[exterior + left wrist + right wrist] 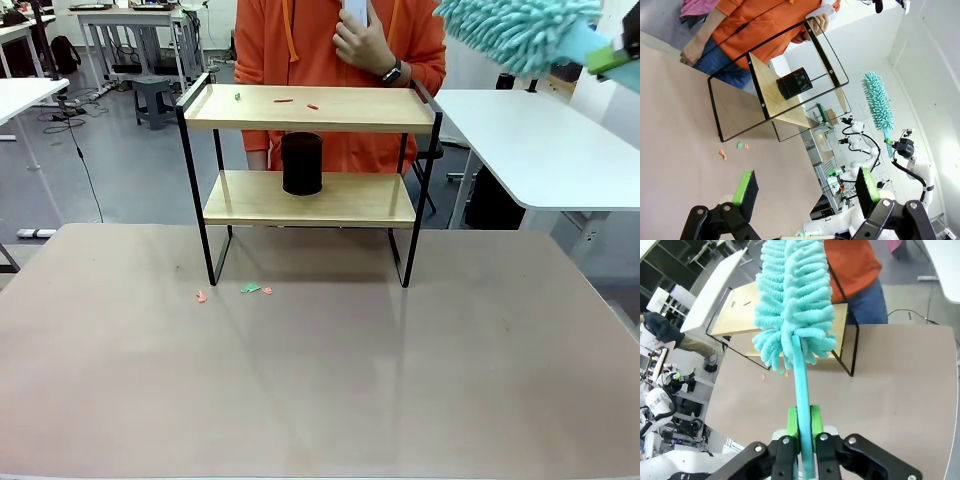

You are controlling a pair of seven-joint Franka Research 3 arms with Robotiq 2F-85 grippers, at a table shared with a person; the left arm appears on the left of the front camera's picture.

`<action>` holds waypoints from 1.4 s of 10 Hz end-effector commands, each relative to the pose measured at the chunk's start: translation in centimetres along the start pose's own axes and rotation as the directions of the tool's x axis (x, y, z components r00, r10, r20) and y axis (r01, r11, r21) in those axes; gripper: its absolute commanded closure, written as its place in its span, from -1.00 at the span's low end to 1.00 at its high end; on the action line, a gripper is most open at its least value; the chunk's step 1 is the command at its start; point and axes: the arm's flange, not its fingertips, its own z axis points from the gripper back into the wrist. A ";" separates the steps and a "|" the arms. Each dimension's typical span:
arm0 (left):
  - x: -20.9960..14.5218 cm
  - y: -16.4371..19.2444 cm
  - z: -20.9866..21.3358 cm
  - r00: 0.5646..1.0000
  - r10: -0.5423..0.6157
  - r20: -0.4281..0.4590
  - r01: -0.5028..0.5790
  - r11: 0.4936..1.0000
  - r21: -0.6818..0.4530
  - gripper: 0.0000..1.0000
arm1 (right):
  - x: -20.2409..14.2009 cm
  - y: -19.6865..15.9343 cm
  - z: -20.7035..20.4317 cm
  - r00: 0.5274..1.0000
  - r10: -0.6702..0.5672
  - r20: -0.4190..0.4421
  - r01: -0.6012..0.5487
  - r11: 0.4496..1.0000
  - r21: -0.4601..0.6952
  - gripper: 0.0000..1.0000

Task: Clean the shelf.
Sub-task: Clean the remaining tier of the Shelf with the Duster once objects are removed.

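Beyond my tan worktop (320, 390) I see a grey floor (130, 185). A white table (540, 140) stands at two o'clock, a second table (25, 92) at ten. At eleven a grey stool (152, 98) sits before more white desks (130, 15). A white wall (935, 75) shows at three in the left wrist view.

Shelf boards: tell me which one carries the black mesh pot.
The lower board. The black mesh pot stands on it, left of centre. The upper board carries small red and green scraps instead.
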 end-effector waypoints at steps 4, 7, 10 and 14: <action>-0.6 -0.4 -0.2 1.000 -0.020 0.004 0.020 1.000 -0.011 -1.00 | 1.8 1.9 -3.3 1.000 -0.018 0.022 0.020 0.995 -0.103 0.75; -0.6 -0.4 -0.2 1.000 -0.020 0.004 0.020 1.000 -0.011 -1.00 | 3.5 6.2 -9.1 1.000 -0.003 0.013 0.005 0.994 -0.112 0.75; -0.6 -0.4 -0.2 1.000 -0.020 0.004 0.020 1.000 -0.011 -1.00 | 2.2 10.0 -14.2 0.999 0.038 -0.025 -0.042 0.985 -0.168 0.75; -0.6 -0.4 -0.2 1.000 -0.020 0.004 0.020 1.000 -0.011 -1.00 | 0.8 12.1 -18.1 0.992 0.081 -0.098 -0.096 0.982 -0.160 0.75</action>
